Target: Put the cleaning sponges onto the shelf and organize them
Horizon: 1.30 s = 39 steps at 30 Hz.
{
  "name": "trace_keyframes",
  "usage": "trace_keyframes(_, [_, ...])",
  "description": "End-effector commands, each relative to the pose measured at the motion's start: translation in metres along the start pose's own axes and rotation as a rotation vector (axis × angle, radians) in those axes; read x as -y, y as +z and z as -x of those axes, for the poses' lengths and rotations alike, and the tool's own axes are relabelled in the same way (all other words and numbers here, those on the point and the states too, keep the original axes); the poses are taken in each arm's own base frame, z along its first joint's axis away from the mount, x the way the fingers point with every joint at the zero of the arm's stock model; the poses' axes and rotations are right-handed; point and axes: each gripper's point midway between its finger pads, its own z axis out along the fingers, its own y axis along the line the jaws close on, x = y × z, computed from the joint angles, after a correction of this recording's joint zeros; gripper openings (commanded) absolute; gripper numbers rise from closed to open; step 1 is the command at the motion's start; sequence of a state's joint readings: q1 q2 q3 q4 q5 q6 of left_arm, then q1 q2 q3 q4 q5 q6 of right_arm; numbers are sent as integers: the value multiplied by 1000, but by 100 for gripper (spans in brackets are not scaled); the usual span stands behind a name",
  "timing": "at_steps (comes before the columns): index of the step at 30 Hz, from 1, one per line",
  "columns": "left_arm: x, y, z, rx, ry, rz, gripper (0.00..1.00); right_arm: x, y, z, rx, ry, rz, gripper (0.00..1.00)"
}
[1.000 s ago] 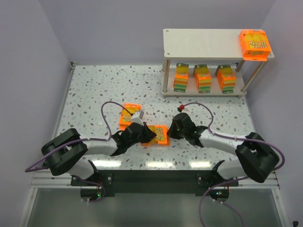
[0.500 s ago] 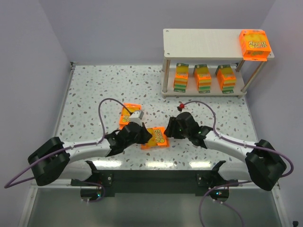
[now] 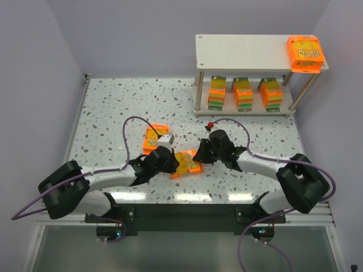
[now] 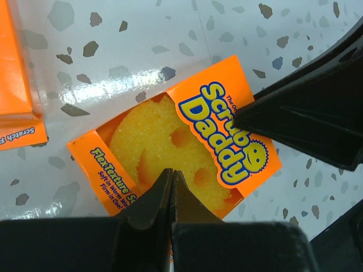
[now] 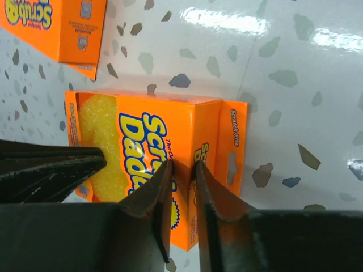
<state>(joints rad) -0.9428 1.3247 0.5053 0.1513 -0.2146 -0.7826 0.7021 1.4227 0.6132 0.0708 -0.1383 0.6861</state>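
One cleaning sponge pack lies on the table between both grippers, orange with a yellow sponge showing. My left gripper is shut, nothing between its fingers, tips resting over the pack's left part. My right gripper has its jaws drawn in on the pack's right end, the folded edge filling the narrow gap. A second pack lies just beyond, to the left. The shelf stands far right, with three packs upright on its lower board and one flat on the top right corner.
Purple cables loop over both arms. Walls close in the table on the left, back and right. The shelf's legs stand near the right arm's reach.
The right gripper opened, slid left and closed in around the pack's right end. The pack turned slightly but stayed in nearly the same place. The left gripper stayed shut on top of it.
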Motion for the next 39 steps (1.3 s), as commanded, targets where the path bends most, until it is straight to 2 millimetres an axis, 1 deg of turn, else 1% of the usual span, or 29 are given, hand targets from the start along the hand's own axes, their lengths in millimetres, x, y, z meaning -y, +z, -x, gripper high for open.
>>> trace_keyframes(1, [4, 8, -16, -67, 39, -33, 0, -18, 3, -2, -28, -7, 111, 15])
trace_keyframes(4, [7, 8, -16, -69, 36, -39, 0, -16, -3, -1, -24, 8, 115, 0])
trace_keyframes(7, [7, 4, -8, -49, 38, -32, 0, -16, -14, 2, -10, 10, 120, 0])
trace_keyframes(11, [8, -4, 12, 7, 35, -2, 0, -19, -29, 3, -13, 24, 134, 0])
trace_keyframes(13, [14, -13, 27, 43, 32, -5, 0, -24, -38, 7, 3, 27, 149, 0])
trace_keyframes(14, [16, -19, 38, 77, 28, -4, 0, -24, -41, 5, -5, 31, 150, 0])
trace_keyframes(15, [17, -22, 44, 92, 24, 1, 0, -23, -44, 4, -10, 35, 145, 0])
trace_keyframes(16, [16, -28, 48, 90, 26, 25, 0, -27, -51, 8, 8, 41, 154, 0])
trace_keyframes(17, [16, -35, 60, 131, 17, 36, 0, -25, -55, 8, 13, 48, 141, 0])
trace_keyframes(18, [11, -40, 61, 128, 15, 61, 0, -25, -58, 10, 25, 54, 139, 0])
trace_keyframes(19, [14, -47, 71, 153, 6, 64, 2, -25, -62, 12, 38, 62, 137, 0])
trace_keyframes(20, [14, -57, 85, 204, -7, 75, 6, -27, -71, 19, 73, 65, 138, 0])
trace_keyframes(21, [9, -64, 88, 212, -10, 97, 8, -26, -75, 21, 85, 74, 134, 0])
trace_keyframes(22, [9, -72, 97, 242, -23, 103, 10, -29, -80, 26, 101, 84, 139, 0])
trace_keyframes(23, [7, -86, 110, 298, -45, 112, 15, -29, -86, 28, 109, 87, 137, 0])
trace_keyframes(24, [4, -93, 113, 310, -51, 124, 22, -29, -89, 31, 119, 93, 133, 0])
trace_keyframes(25, [1, -103, 124, 352, -68, 140, 24, -32, -93, 35, 128, 99, 134, 0])
trace_keyframes(26, [2, -118, 134, 394, -91, 126, 27, -31, -96, 34, 124, 107, 128, 0])
trace_keyframes(27, [-3, -126, 135, 404, -98, 140, 33, -33, -101, 39, 143, 113, 134, 0])
trace_keyframes(28, [-5, -135, 141, 428, -118, 143, 35, -37, -105, 45, 160, 130, 142, 0])
trace_keyframes(29, [-7, -149, 149, 473, -142, 139, 36, -40, -111, 50, 176, 138, 153, 0])
trace_keyframes(30, [-11, -155, 151, 485, -151, 144, 37, -42, -119, 59, 212, 153, 166, 0])
trace_keyframes(32, [-15, -170, 156, 526, -174, 133, 38, -56, -136, 82, 288, 185, 215, 0])
trace_keyframes(33, [-17, -173, 155, 531, -179, 134, 38, -61, -149, 95, 344, 200, 240, 0])
trace_keyframes(34, [-21, -173, 152, 530, -178, 139, 38, -73, -164, 114, 408, 227, 285, 0])
trace_keyframes(35, [-22, -174, 150, 531, -183, 131, 38, -79, -172, 124, 443, 241, 305, 0])
trace_keyframes(36, [-24, -173, 147, 523, -183, 138, 36, -82, -182, 136, 485, 258, 316, 0])
trace_keyframes(37, [-27, -169, 141, 509, -179, 143, 34, -92, -198, 151, 534, 273, 345, 0])
trace_keyframes(39, [-28, -164, 133, 476, -183, 147, 29, -91, -213, 174, 624, 316, 325, 0])
